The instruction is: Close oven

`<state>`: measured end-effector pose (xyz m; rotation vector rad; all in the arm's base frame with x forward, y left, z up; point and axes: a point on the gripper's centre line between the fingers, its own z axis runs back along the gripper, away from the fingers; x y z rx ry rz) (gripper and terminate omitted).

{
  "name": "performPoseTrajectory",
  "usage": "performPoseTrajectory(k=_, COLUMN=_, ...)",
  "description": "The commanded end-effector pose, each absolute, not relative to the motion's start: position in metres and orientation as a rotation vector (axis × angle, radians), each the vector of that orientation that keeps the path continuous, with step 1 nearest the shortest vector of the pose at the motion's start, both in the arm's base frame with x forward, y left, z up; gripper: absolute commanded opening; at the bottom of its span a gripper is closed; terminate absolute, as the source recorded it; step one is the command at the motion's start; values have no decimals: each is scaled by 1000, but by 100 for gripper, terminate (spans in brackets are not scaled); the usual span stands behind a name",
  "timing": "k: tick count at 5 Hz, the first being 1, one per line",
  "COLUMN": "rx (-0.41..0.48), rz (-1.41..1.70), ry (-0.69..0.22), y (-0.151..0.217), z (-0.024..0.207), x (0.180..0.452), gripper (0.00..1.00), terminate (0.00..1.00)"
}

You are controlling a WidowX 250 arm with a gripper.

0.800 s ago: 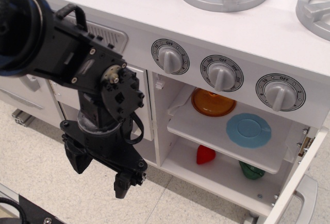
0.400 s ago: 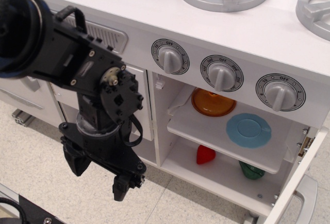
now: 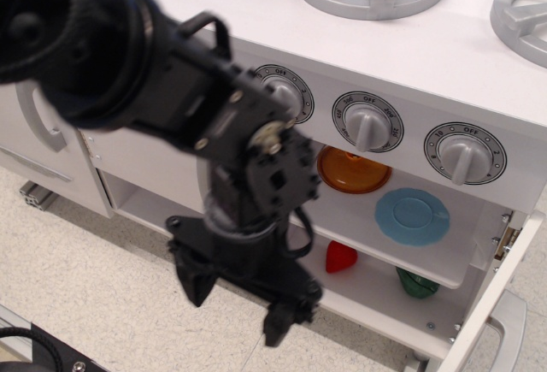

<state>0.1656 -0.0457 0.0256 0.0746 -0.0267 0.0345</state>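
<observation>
Nothing about the oven [image 3: 402, 244] has changed: its cavity is open under the knobs, and its door [image 3: 500, 304] (only the edge and silver-grey handle show at lower right) hangs swung out, well apart from me. My gripper [image 3: 244, 299] has swept right from in front of the cabinet to hang before the cavity's left half, fingers spread and holding nothing. I judge this an approach, with the door itself not yet reached.
</observation>
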Motion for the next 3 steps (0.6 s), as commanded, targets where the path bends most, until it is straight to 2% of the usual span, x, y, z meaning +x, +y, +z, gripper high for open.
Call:
performPoseTrajectory(k=1, rx=-22, rz=-7, ry=-84, y=-99, z=47, x=191, gripper=100, terminate=0)
performPoseTrajectory(k=2, rx=-66, rz=-11, ry=-105, y=-124, z=53, x=195, gripper=100, terminate=0)
performPoseTrajectory(k=3, rx=-90, rz=-20, ry=-92, y=-149, z=48, x=194, gripper=100, terminate=0)
